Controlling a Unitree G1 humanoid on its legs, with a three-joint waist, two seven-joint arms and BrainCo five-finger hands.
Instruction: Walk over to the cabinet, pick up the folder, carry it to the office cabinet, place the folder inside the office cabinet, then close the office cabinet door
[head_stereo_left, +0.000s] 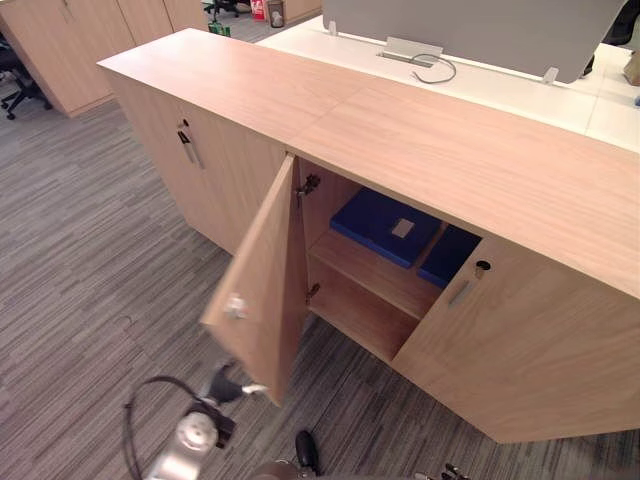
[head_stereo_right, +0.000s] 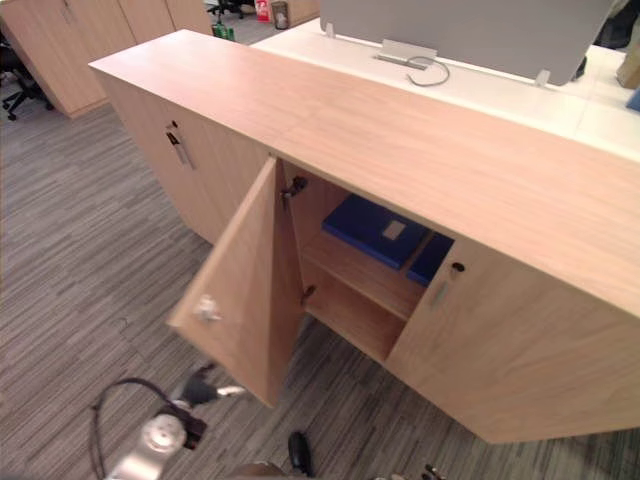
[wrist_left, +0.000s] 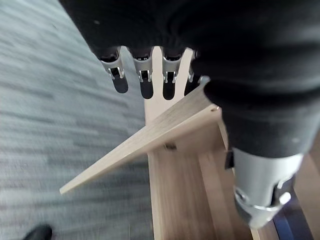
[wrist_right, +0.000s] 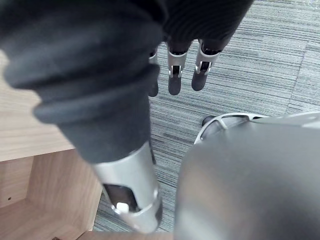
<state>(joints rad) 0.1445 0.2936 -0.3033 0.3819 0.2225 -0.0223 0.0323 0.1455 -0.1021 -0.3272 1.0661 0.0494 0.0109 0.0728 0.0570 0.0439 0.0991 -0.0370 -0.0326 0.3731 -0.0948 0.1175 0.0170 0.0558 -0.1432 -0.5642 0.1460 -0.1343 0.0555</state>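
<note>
Left hand (wrist_left: 145, 76) is by the lower free corner of the open door (head_stereo_left: 262, 290), fingers straight and loose, holding nothing; contact unclear. The flat wood-grain door stands out over grey striped carpet (head_stereo_left: 80, 270), with open floor to its left. Blue folder (head_stereo_left: 385, 225) lies flat on the upper shelf (head_stereo_left: 375, 275) inside the office cabinet (head_stereo_left: 450, 150). Right hand (wrist_right: 174, 70) hangs over the carpet, fingers relaxed, empty.

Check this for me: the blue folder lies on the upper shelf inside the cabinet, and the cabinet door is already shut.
Not quite. The cabinet door stands open, swung out toward the robot, as the left eye view shows. The blue folder does lie on the upper shelf inside the cabinet.
</note>
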